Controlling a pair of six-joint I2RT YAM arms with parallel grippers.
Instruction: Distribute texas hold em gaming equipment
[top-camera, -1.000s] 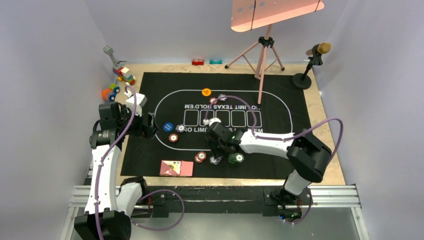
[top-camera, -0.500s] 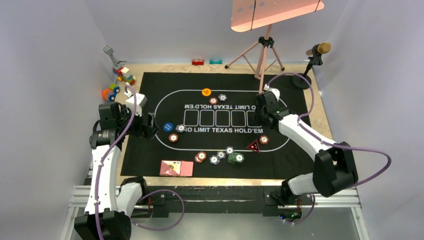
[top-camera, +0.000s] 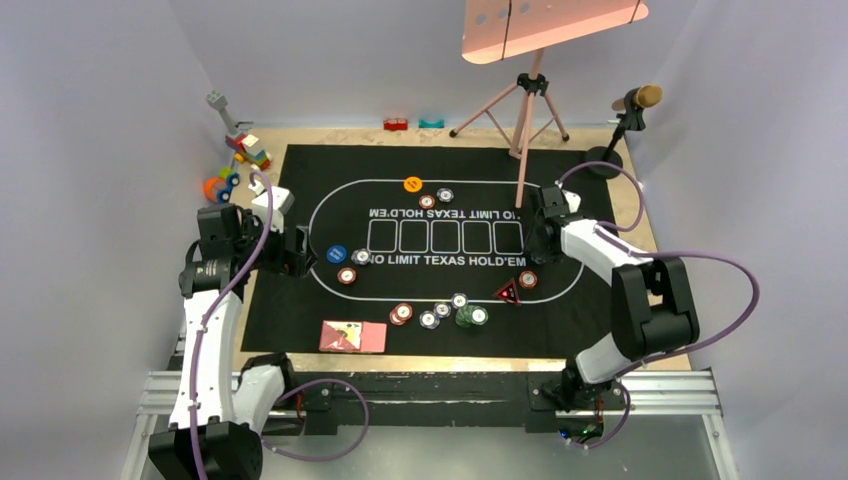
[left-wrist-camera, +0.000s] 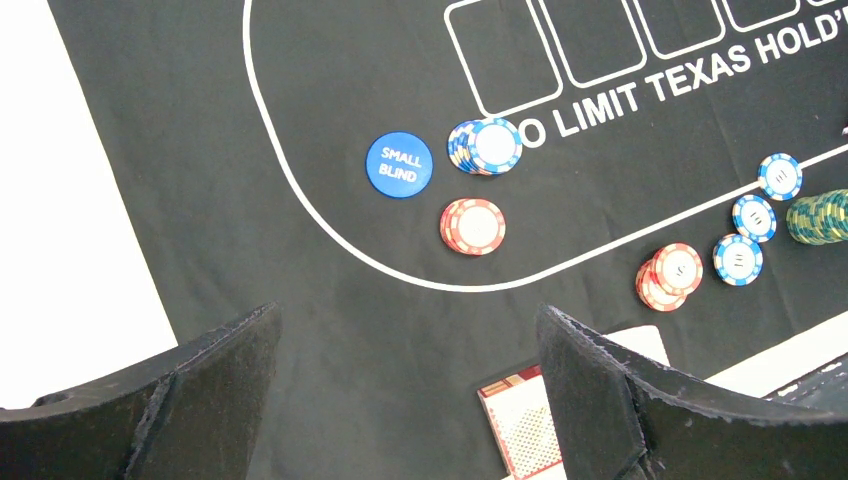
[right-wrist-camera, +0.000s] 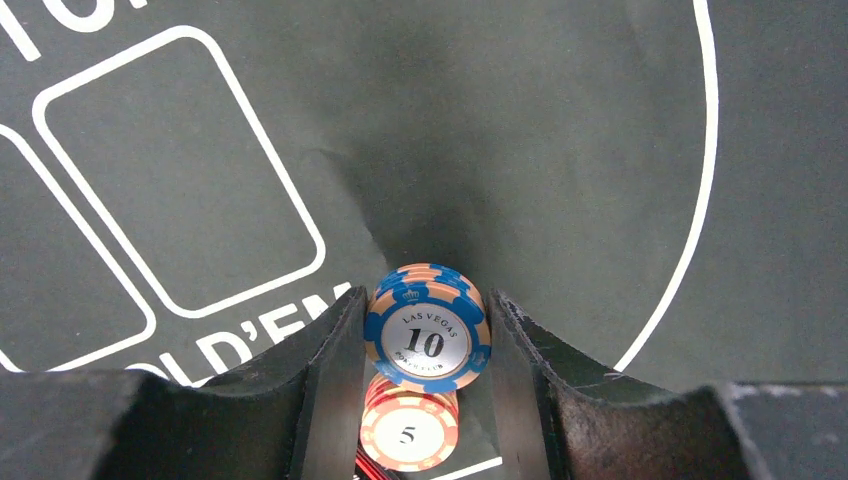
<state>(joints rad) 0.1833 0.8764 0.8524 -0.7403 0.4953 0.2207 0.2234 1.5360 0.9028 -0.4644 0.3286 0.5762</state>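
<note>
Blue 10 chip (right-wrist-camera: 430, 340) is pinched between the fingers of my right gripper (right-wrist-camera: 425, 300), which is partway closed and pressed to the striped rim on both sides, out over the right end of the white oval on the black mat (top-camera: 300, 170). Peeking out below it in my wrist view is a red 5 chip (right-wrist-camera: 408, 432), lying flat on the mat inside the oval. From above, the red triangular marker (top-camera: 508, 292) sits just beside that red chip, on its left and nearer to me. Along the near curve of the oval there's a green stack (top-camera: 471, 316), three blue-edged chips (top-camera: 442, 309) in a short diagonal row beside it, then a red stack (top-camera: 401, 313). Pink-backed cards (top-camera: 352, 336) lie at the mat's near edge, left of that stack. My left gripper (left-wrist-camera: 408, 315) hangs wide open with nothing between its fingers, at the left side of the mat, outside the oval. Ahead of it I see the blue SMALL BLIND button (left-wrist-camera: 399, 165), a blue-edged stack (left-wrist-camera: 487, 145) just beside it and a second red stack (left-wrist-camera: 475, 226) near both. On the far side sits the orange button (top-camera: 412, 184) with two chips (top-camera: 445, 195) close by. Toy blocks (top-camera: 245, 150) sit on the bare desk (top-camera: 640, 230) off the mat's far left corner.
</note>
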